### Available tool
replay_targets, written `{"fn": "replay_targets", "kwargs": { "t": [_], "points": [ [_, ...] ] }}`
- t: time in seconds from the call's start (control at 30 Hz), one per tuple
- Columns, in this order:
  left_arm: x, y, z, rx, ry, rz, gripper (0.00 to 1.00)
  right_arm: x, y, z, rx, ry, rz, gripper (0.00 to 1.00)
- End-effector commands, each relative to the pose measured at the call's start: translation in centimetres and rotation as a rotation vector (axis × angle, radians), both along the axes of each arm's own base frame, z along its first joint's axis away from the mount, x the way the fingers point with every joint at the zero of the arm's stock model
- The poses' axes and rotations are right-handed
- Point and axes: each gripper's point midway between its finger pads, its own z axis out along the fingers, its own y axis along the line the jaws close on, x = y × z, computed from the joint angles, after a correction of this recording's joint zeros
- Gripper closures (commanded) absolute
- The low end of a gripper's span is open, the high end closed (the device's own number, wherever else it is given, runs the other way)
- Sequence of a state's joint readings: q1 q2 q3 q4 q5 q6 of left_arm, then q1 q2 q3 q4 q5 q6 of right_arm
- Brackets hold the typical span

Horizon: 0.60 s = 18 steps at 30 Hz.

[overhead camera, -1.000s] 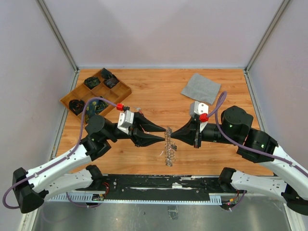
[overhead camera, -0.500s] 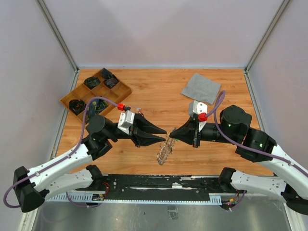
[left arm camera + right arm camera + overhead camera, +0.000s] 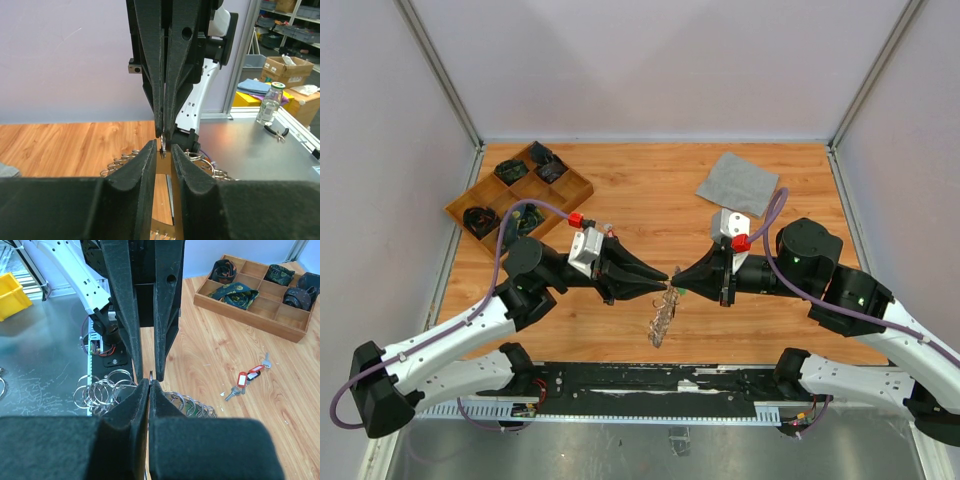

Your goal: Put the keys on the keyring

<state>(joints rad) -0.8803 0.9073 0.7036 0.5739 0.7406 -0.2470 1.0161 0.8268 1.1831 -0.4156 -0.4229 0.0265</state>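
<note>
The keyring (image 3: 662,315), a thin silver ring fringed with small split rings, hangs above the table between both arms. My right gripper (image 3: 677,284) is shut on its top edge; in the right wrist view (image 3: 150,382) the wire sits pinched between the pads and the small rings (image 3: 102,390) hang below. My left gripper (image 3: 665,274) faces it tip to tip. In the left wrist view (image 3: 163,145) its jaws stand a narrow gap apart on either side of the ring's wire (image 3: 162,150). The keys (image 3: 245,380), silver with red tags, lie on the wood beyond the left arm.
A wooden compartment tray (image 3: 575,190) with dark items stands at the back left and also shows in the right wrist view (image 3: 240,310). A grey cloth square (image 3: 738,182) lies at the back right. A black metal rail (image 3: 650,380) runs along the near table edge.
One second ago both grippers met at the ring's top. The left gripper then closed partway and the ring swung tilted. Now the left jaws have narrowed around the ring's top.
</note>
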Motion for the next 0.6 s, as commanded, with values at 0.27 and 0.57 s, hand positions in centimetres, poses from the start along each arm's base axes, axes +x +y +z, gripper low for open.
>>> {"fn": "replay_targets", "kwargs": {
  "t": [0.27, 0.57],
  "points": [
    [-0.6, -0.1, 0.7, -0.014, -0.022, -0.034, 0.99, -0.4, 0.1, 2.9, 0.092, -0.053, 0.022, 1.0],
    [0.6, 0.4, 0.3, 0.072, -0.097, 0.061, 1.0, 0.0, -1.4, 2.9, 0.096, -0.131, -0.025, 0.71]
  ]
}}
